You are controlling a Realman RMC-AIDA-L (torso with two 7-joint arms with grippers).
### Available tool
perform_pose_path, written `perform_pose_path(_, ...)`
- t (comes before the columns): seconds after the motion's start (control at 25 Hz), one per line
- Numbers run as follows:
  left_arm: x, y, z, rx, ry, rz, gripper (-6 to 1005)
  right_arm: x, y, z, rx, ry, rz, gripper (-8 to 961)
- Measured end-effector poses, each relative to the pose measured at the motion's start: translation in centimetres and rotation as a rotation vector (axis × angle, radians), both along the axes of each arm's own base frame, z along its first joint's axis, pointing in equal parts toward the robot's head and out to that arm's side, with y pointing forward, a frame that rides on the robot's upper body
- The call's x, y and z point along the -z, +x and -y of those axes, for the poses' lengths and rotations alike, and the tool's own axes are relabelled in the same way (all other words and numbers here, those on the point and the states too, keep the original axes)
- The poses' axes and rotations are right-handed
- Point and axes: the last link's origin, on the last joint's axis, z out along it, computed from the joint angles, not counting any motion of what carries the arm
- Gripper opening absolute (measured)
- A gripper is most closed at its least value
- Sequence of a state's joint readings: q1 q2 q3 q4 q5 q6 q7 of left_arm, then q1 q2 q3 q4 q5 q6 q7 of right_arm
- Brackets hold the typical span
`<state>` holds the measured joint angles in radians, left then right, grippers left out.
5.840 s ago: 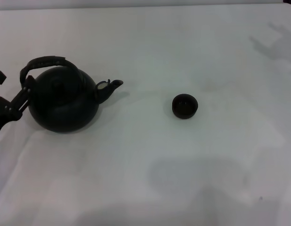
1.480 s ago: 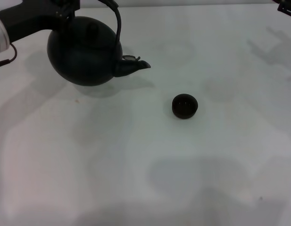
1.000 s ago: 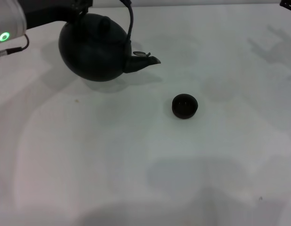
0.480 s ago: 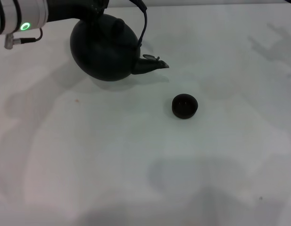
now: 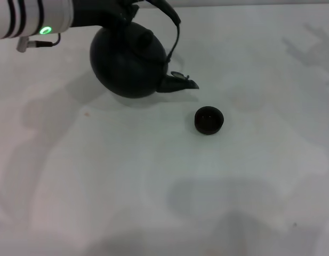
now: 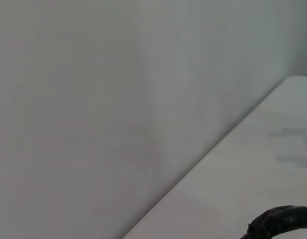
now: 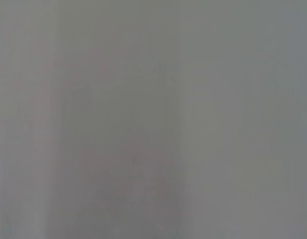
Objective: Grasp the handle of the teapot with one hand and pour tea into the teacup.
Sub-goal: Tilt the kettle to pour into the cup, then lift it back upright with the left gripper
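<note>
The black teapot (image 5: 129, 61) hangs above the table at the back left, tipped over so that its lid knob faces right. Its spout (image 5: 181, 84) points right and slightly down, a little short of the teacup (image 5: 209, 120) and up-left of it. The small dark teacup stands alone on the white table (image 5: 153, 176). The arched handle (image 5: 175, 26) loops over the pot's right side, and my left gripper (image 5: 124, 9), at the top edge of the head view, is shut on it. A piece of the handle (image 6: 282, 221) also shows in the left wrist view. My right gripper is out of view.
My left arm (image 5: 31, 18), with a green light on it, comes in from the top left corner. The white table carries only soft shadows around the cup. The left wrist view shows a grey wall (image 6: 93, 99) and the table's far edge.
Over the last seconds the left arm lifted the teapot off the table at the left and carried it right toward the teacup. The spout has come closer to the cup and dipped lower.
</note>
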<state>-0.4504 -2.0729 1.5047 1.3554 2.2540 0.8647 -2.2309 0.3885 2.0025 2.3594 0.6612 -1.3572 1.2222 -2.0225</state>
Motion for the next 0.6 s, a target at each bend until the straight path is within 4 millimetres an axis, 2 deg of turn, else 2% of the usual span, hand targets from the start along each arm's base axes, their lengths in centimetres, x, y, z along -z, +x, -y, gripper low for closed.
perform_pose_path(0.6,1.4,1.0,0.9,0.033,-0.072,-0.084,159,-0.9,0.6,-0.2,0.035,0.03,-0.01,844)
